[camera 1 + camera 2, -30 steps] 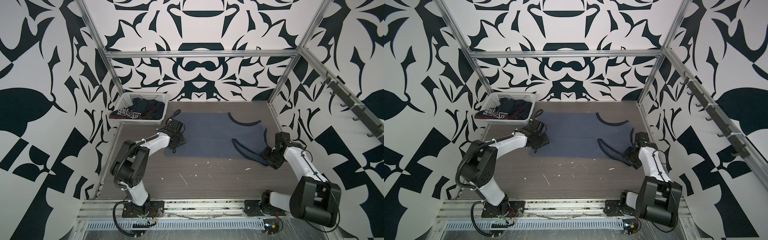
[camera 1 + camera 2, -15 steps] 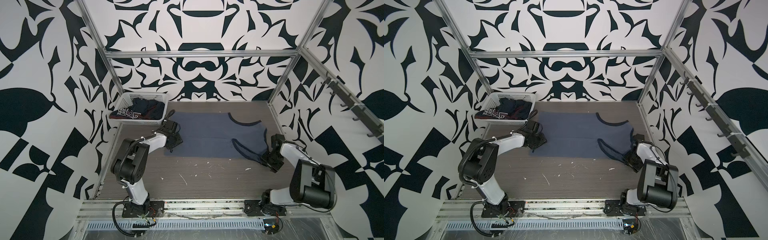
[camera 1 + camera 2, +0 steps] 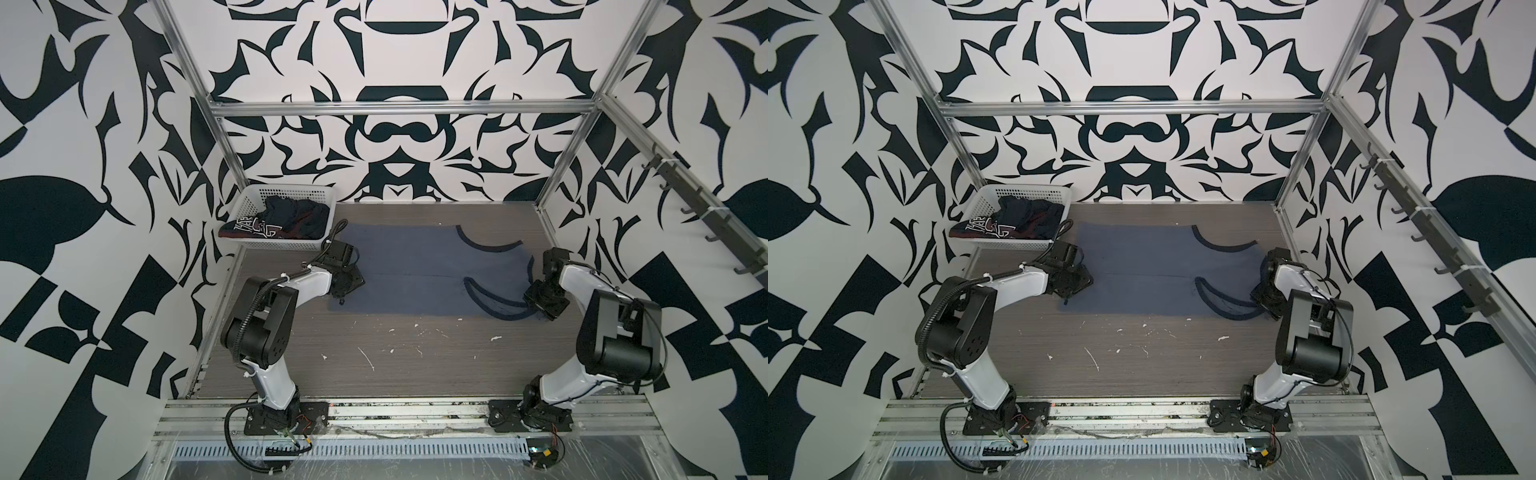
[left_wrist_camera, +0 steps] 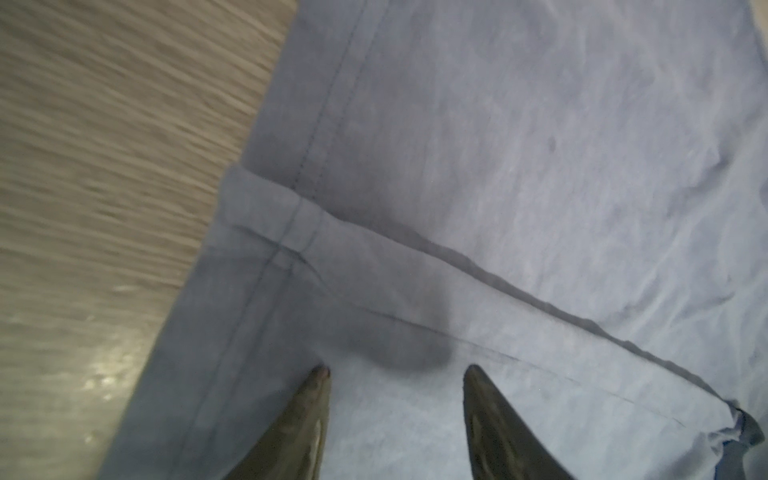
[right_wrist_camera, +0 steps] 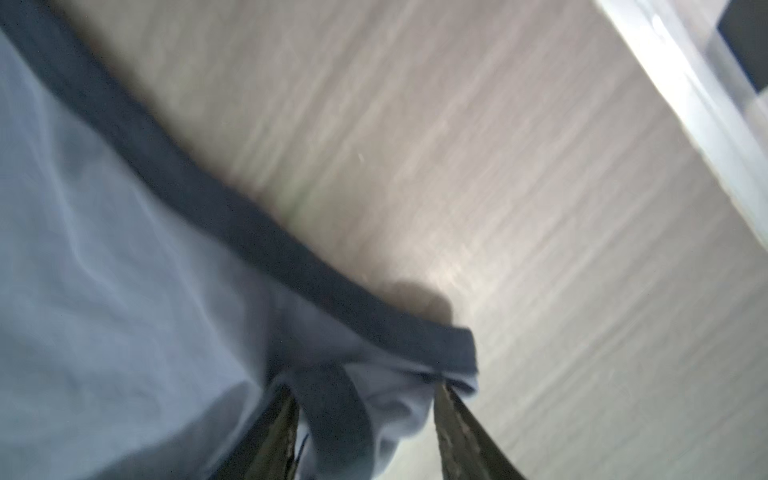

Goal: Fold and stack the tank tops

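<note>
Straddling a strap (image 5: 332, 403) of the grey-blue tank top (image 3: 415, 270), the right pincer (image 5: 363, 386) is blurred, grip unclear; left pincer (image 4: 397, 369) spread.

The slate grey-blue tank top (image 3: 415, 266) lies spread flat on the back half of the table (image 3: 415, 365). Its hem is at the left and its navy-trimmed neck and straps are at the right. A lengthwise fold edge crosses its middle. The dark navy tank top (image 3: 291, 216), with red trim and white lettering showing, sits crumpled in the white basket (image 3: 286, 192) at the back left corner.
</note>
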Tool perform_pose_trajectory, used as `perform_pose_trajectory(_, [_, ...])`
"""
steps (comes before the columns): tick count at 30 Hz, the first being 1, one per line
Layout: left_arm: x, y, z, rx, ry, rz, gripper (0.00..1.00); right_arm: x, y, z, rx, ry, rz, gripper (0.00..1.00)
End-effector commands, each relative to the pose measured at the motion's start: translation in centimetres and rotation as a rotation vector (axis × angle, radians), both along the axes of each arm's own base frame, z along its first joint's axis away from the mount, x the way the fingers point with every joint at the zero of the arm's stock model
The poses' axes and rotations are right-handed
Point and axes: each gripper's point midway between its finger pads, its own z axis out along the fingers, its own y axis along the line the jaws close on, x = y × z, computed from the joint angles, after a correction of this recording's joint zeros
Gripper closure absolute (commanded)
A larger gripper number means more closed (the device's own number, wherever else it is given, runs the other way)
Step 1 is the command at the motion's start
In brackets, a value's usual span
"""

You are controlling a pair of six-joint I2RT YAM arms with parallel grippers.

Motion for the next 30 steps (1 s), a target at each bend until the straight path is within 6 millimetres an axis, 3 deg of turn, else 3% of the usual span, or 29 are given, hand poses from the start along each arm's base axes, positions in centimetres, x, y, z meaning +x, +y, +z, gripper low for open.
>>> perform_pose_trajectory(1, [-2.8, 2.6, -3.7, 0.080, 0.128, 0.045, 0.45, 1.1, -0.3, 0.4, -0.023, 0.000, 0.020, 0.49])
perform_pose_trajectory(6, [-3.0, 3.2, -3.9, 0.093, 0.133, 0.057, 0.45, 0.2, 0.0, -0.2, -0.033, 0.029, 0.031, 0.59])
perform_pose_trajectory(15, [-3.5, 4.3, -4.4, 0.116, 0.152, 0.084, 0.45, -0.2, -0.4, 1.9, -0.075, -0.005, 0.040, 0.81])
perform_pose_trajectory(22, [-3.9, 4.6, -5.0, 0.128, 0.163, 0.087, 0.45, 0.5, -0.6, 2.2, -0.079, -0.006, 0.052, 0.97])
perform_pose_trajectory(30, [-4.3, 4.9, -5.3, 0.140, 0.163, 0.092, 0.44, 2.7, -2.8, 3.5, -0.164, 0.051, 0.058, 0.97])
